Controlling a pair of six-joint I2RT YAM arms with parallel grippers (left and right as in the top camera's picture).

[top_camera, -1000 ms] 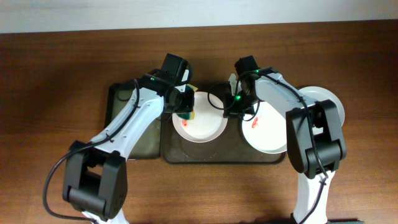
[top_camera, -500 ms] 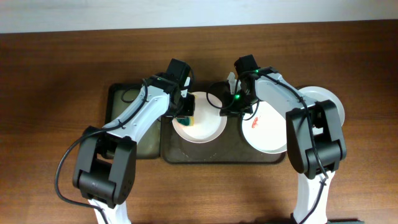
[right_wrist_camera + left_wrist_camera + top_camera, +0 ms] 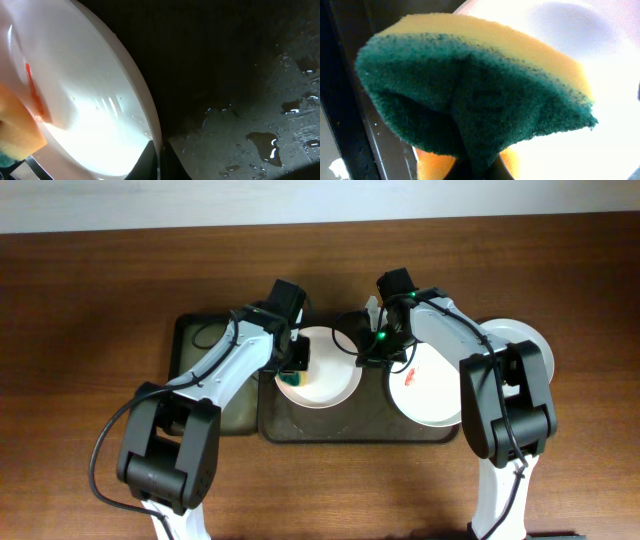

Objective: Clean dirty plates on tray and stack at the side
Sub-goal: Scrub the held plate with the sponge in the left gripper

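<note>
A white plate lies at the left of the dark brown tray. My left gripper is shut on a green and yellow sponge, which presses on the plate's left part. The sponge fills the left wrist view over the plate. My right gripper is shut on this plate's right rim. A red smear shows beside the sponge. A second white plate with a red smear lies at the tray's right. A pale plate sits on the table to the right of the tray.
A narrow black tray lies left of the brown tray, under my left arm. The tray floor is wet with drops. Brown table surrounds both trays.
My left gripper has slid the sponge toward the plate's front left edge. The right gripper has kept its hold on the rim.
</note>
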